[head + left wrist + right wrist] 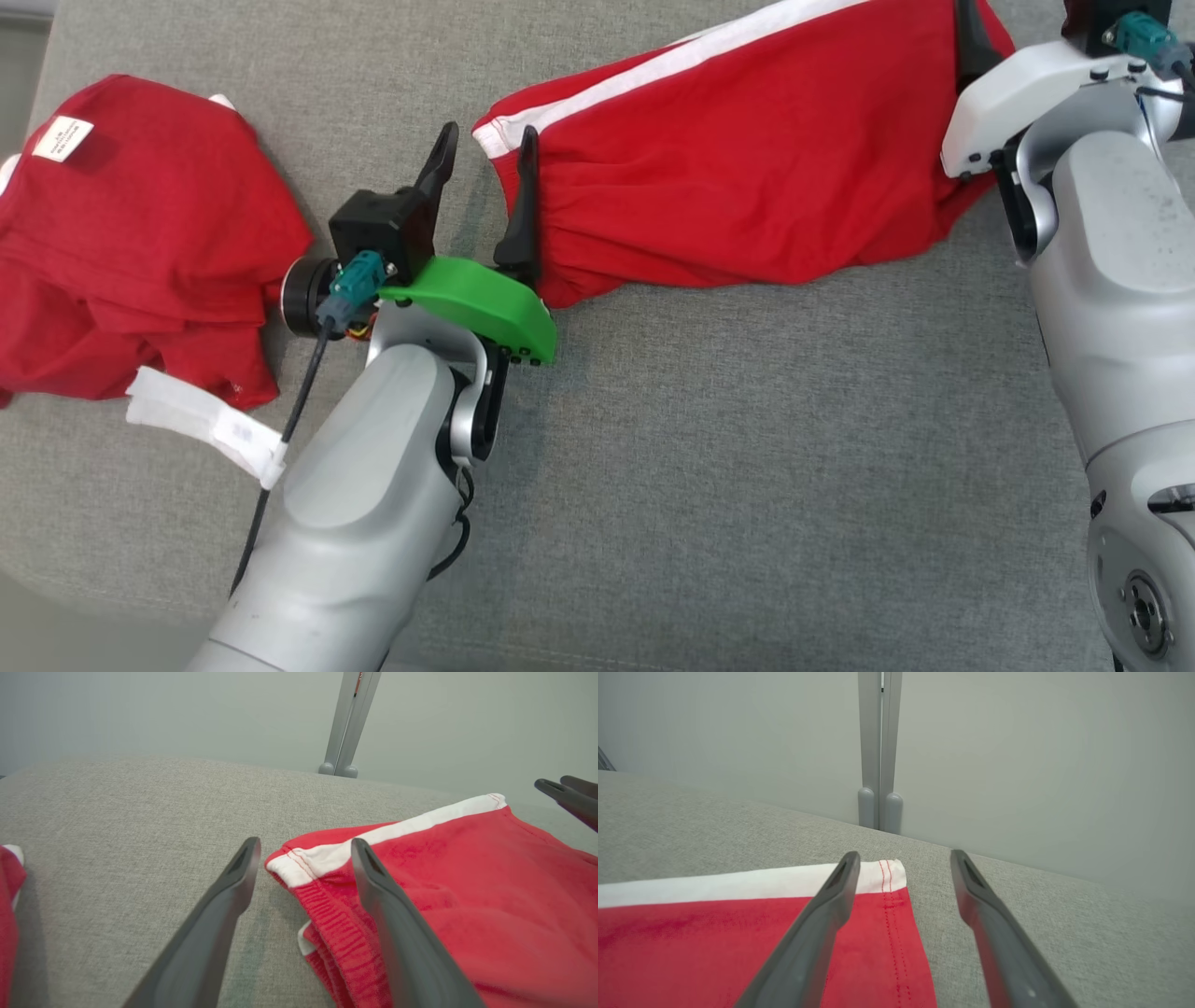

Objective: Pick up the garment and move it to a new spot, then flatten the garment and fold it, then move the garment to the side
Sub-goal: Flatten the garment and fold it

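The garment (728, 177), red jersey shorts with a white side stripe, lies spread on the grey woven surface (747, 467). The left wrist view shows its ribbed, gathered waistband (327, 914) between the widely spread fingers of the left gripper (304, 844). The right wrist view shows the double-stitched hem (894, 905) between the fingers of the right gripper (904, 856), also spread wide. In the head view, a crumpled second red garment (131, 243) lies beyond the left fingers' outer side.

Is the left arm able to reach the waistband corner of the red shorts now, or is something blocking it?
Probably yes. The left pincer is open and the waistband corner of the red shorts lies between its fingers, with nothing in the way. The other red garment lies apart.
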Robot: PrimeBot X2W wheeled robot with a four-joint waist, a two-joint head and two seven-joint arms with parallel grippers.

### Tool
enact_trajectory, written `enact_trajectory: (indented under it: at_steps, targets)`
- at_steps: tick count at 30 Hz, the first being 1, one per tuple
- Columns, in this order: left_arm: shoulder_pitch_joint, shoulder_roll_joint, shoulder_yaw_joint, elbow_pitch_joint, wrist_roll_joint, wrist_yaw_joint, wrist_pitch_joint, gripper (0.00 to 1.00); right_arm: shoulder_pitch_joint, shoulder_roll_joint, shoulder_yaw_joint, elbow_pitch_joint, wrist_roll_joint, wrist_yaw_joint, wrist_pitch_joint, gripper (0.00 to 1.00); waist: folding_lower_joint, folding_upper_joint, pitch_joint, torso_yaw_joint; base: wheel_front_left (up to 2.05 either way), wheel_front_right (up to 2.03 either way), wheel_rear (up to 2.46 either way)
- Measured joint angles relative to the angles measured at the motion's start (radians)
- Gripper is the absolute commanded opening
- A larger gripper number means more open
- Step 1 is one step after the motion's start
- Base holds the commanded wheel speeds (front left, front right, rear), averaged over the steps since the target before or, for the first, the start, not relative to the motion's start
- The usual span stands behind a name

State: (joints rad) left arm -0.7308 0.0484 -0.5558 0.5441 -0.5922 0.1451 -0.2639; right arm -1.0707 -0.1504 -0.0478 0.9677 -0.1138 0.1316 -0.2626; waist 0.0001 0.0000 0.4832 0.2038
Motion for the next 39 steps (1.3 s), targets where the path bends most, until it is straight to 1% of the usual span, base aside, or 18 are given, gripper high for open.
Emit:
enact_trajectory:
  at_steps: [4, 7, 9, 14, 15, 16, 17, 21, 25, 29, 34, 39]
  targets:
    - [0.026, 0.000, 0.011, 0.004, 0.041, 0.009, 0.000, 1.00, 0.033, -0.003, 0.007, 0.010, 0.036, 0.000, 0.000, 1.00, 0.0000, 0.0000, -0.017, -0.007, 0.00, 0.00, 0.00]
    - [0.040, 0.000, 0.023, 0.003, 0.077, 0.014, 0.000, 1.00, 0.061, -0.018, 0.019, 0.060, 0.062, 0.000, 0.000, 1.00, 0.0000, 0.0000, -0.031, -0.011, 0.00, 0.00, 0.00]
    - [0.057, 0.000, 0.032, 0.005, 0.081, 0.014, 0.000, 1.00, 0.070, -0.024, 0.034, 0.107, 0.085, 0.000, 0.007, 1.00, -0.0001, 0.0000, -0.041, -0.013, 0.00, 0.00, 0.00]
    - [0.082, 0.000, 0.037, 0.008, 0.095, 0.013, 0.000, 1.00, 0.075, -0.018, 0.080, 0.196, 0.146, 0.000, 0.066, 1.00, -0.0001, 0.0000, -0.060, -0.015, 0.00, 0.00, 0.00]
    - [0.084, 0.000, 0.036, 0.007, 0.104, 0.012, 0.000, 1.00, 0.072, -0.015, 0.093, 0.208, 0.160, 0.000, 0.081, 0.86, -0.0001, 0.0000, -0.064, -0.015, 0.00, 0.00, 0.00]
    - [0.087, 0.000, 0.036, 0.007, 0.110, 0.012, 0.000, 1.00, 0.070, -0.012, 0.105, 0.217, 0.173, -0.001, 0.088, 0.42, -0.0001, 0.0000, -0.067, -0.015, 0.00, 0.00, 0.00]
    - [0.089, 0.000, 0.038, 0.007, 0.110, 0.009, 0.000, 1.00, 0.070, -0.012, 0.116, 0.222, 0.181, -0.001, 0.094, 0.00, -0.0001, 0.0000, -0.069, -0.015, 0.00, 0.00, 0.00]
    - [0.110, 0.000, 0.050, 0.017, 0.120, 0.005, 0.000, 1.00, 0.075, -0.008, 0.138, 0.239, 0.230, 0.000, 0.090, 0.00, -0.0001, 0.0000, -0.087, -0.017, 0.00, 0.00, 0.00]
    - [0.130, 0.000, 0.060, 0.027, 0.162, 0.005, 0.000, 1.00, 0.108, -0.026, 0.121, 0.249, 0.275, 0.000, 0.047, 0.00, -0.0001, 0.0000, -0.114, -0.022, 0.00, 0.00, 0.00]
    - [0.170, 0.000, 0.080, 0.040, 0.184, 0.003, 0.000, 1.00, 0.151, -0.023, 0.109, 0.250, 0.314, 0.000, 0.021, 0.00, -0.0001, 0.0000, -0.150, -0.029, 0.00, 0.00, 0.00]
    - [0.228, 0.000, 0.115, 0.054, 0.213, -0.005, 0.000, 1.00, 0.217, -0.024, 0.104, 0.232, 0.360, 0.000, 0.006, 0.00, -0.0001, 0.0000, -0.198, -0.047, 0.00, 0.00, 0.00]
    - [0.294, 0.000, 0.137, 0.064, 0.234, -0.014, 0.000, 1.00, 0.280, -0.050, 0.105, 0.203, 0.388, 0.000, 0.002, 0.00, -0.0001, 0.0000, -0.248, -0.067, 0.00, 0.00, 0.00]
